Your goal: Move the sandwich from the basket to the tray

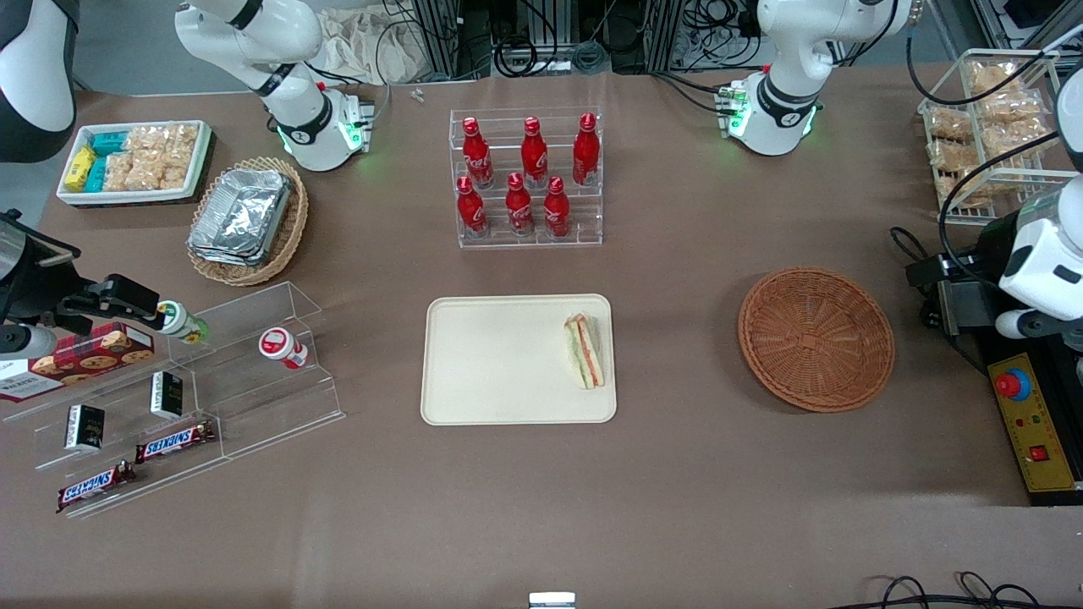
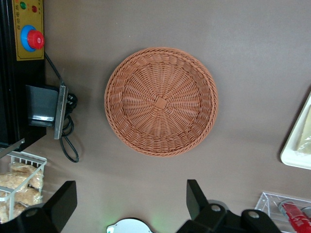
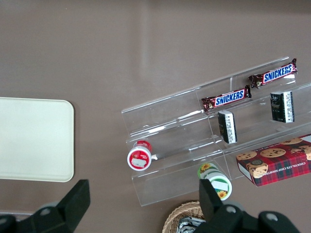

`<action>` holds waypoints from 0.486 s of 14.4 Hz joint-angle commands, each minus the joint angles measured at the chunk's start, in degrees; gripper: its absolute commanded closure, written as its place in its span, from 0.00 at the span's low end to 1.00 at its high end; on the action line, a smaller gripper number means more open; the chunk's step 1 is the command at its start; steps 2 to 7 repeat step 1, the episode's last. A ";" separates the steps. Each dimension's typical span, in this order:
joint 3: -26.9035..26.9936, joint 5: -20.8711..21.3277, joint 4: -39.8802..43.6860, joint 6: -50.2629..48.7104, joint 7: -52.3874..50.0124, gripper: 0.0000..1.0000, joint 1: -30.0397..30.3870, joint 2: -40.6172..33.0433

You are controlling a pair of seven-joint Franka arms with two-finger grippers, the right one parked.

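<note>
The sandwich [image 1: 585, 351] lies on the cream tray [image 1: 499, 359], close to the tray's edge that faces the basket. The round reddish-brown basket [image 1: 816, 338] sits empty, beside the tray toward the working arm's end of the table. In the left wrist view my gripper [image 2: 130, 204] hangs open high over the bare table, just off the rim of the basket [image 2: 161, 101], with nothing between its fingers [image 2: 197, 199]. A corner of the tray [image 2: 299, 145] shows in that view too.
A rack of red cola bottles [image 1: 529, 178] stands farther from the front camera than the tray. A black box with cable [image 2: 43, 107] and an emergency-stop panel [image 1: 1028, 414] lie beside the basket. A clear stepped shelf of snacks [image 1: 169, 397] is toward the parked arm's end.
</note>
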 commanded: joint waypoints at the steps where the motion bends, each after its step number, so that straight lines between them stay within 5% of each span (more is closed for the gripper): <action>1: -0.89 -1.25 1.31 -0.24 0.87 0.00 1.13 0.91; 7: -0.89 -1.25 1.31 -0.24 0.87 0.00 1.13 0.91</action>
